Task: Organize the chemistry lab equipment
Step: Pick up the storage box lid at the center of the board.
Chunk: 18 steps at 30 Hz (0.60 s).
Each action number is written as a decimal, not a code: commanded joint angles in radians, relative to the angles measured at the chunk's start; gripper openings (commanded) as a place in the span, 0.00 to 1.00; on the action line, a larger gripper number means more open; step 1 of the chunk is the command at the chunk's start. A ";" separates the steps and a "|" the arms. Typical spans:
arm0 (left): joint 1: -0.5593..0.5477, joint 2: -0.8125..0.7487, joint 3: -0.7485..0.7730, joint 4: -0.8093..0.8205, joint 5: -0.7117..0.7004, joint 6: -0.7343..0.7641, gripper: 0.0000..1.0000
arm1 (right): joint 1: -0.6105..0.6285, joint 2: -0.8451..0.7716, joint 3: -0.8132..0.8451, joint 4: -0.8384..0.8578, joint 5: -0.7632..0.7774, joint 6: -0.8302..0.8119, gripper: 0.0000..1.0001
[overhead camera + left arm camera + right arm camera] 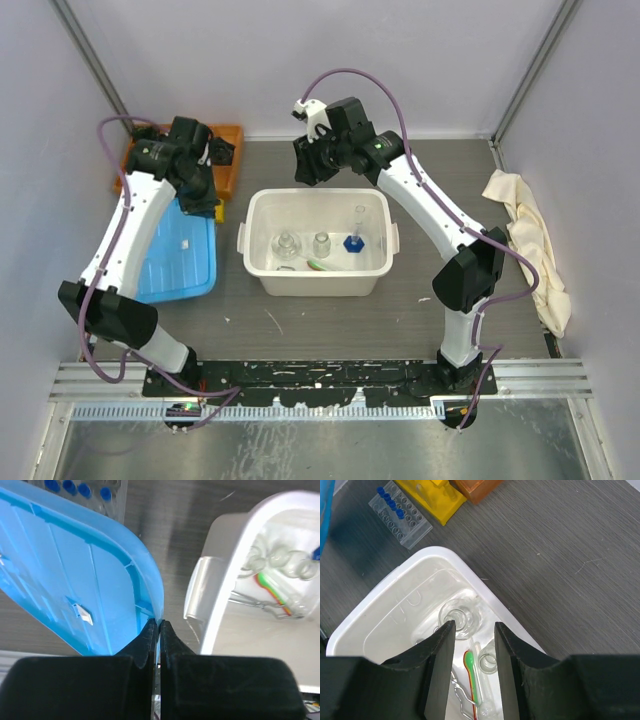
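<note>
Now | left hand pressed together, seemingly pinching blue lid | right hand half-spread over white tub

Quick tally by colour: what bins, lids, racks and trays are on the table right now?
white bin: 1
blue lid: 1
orange tray: 1
yellow rack: 1
clear tube rack: 1
Total: 5

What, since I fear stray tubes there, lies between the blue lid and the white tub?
Nothing: only bare dark table separates the blue lid from the white tub, clearest in the left wrist view.
</note>
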 commanded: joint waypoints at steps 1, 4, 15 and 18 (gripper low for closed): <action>-0.002 -0.031 0.173 -0.085 -0.014 -0.012 0.00 | -0.004 -0.037 0.009 0.039 -0.003 0.012 0.43; -0.002 -0.016 0.286 -0.127 -0.014 -0.016 0.00 | -0.004 -0.045 0.003 0.039 0.008 0.010 0.43; -0.001 -0.002 0.613 -0.186 0.024 -0.075 0.00 | -0.004 -0.069 -0.004 0.042 0.036 0.001 0.43; -0.001 -0.017 0.626 -0.120 0.079 -0.093 0.00 | -0.005 -0.078 -0.006 0.043 0.055 -0.001 0.43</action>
